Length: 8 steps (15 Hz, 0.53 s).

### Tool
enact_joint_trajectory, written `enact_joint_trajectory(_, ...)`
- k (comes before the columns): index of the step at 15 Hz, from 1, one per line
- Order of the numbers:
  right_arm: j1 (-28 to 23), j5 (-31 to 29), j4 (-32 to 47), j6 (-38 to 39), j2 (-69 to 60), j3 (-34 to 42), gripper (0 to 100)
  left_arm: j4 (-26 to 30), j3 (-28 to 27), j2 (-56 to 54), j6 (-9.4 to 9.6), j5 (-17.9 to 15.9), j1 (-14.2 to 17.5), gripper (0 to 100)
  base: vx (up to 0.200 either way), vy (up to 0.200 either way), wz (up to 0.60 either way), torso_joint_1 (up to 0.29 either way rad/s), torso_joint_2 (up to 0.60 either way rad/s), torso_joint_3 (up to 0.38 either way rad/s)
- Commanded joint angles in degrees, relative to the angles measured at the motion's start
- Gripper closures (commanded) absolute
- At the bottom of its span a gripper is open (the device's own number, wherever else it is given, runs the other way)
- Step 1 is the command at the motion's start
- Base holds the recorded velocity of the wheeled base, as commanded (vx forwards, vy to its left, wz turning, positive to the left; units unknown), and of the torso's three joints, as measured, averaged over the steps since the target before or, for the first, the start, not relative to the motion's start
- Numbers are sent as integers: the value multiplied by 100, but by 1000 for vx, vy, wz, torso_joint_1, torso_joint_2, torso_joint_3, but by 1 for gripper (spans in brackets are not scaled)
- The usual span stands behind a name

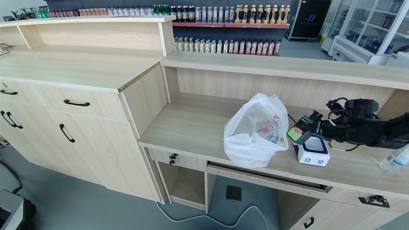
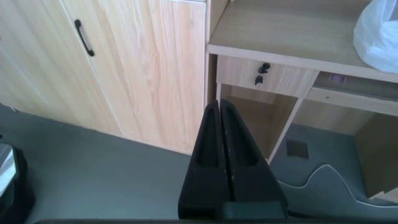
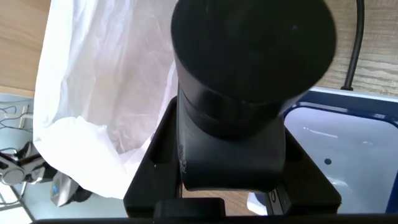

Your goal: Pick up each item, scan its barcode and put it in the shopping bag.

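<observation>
Shop checkout, pale wood desk (image 1: 191,127), drink shelves behind.

Head view: my right gripper (image 1: 309,127) is clamped on a small dark canister (image 1: 297,132) with a green-and-red label. It is held over the left edge of the white-and-blue scanner (image 1: 311,150), just right of the white shopping bag (image 1: 255,134). Long axis runs roughly left-right, in line with my fingers, with the labelled end toward the bag and tipped down. I judge it rigid, light and smooth-walled, so it could twist in the pads; a grip across mid-body looks right. The bag is thin soft film, slumped, with a printed packet inside. I can't make out its mouth. One clear bottle (image 1: 394,159) lies on the desk at the right edge, near side.

Left wrist view: my left gripper (image 2: 219,109) has its fingers pressed together, empty. It hangs over the grey floor left of the desk, in front of the cabinet doors (image 2: 124,62).

Right wrist view: the canister's round dark body sits between my fingers (image 3: 149,186), with bag film on one side and the scanner window on the other. No barcode visible, so I can't tell if it faces the scanner.
</observation>
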Motion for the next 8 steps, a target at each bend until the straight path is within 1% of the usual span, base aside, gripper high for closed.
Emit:
enact_joint_trajectory(1,-1,-91,-5,-38,-48,34,100,0,0,0,2,2,4,100,0,0,0,0,0,0)
enact_joint_trajectory(2,-1,-188,-5,-90,-48,43,100,0,0,0,2,2,4,100,0,0,0,0,0,0)
enact_joint_trajectory(5,-10,-188,-14,-319,-74,104,100,0,0,0,2,2,4,100,0,0,0,0,0,0)
enact_joint_trajectory(8,-18,-153,-23,-345,-92,104,100,0,0,0,2,2,4,100,0,0,0,0,0,0)
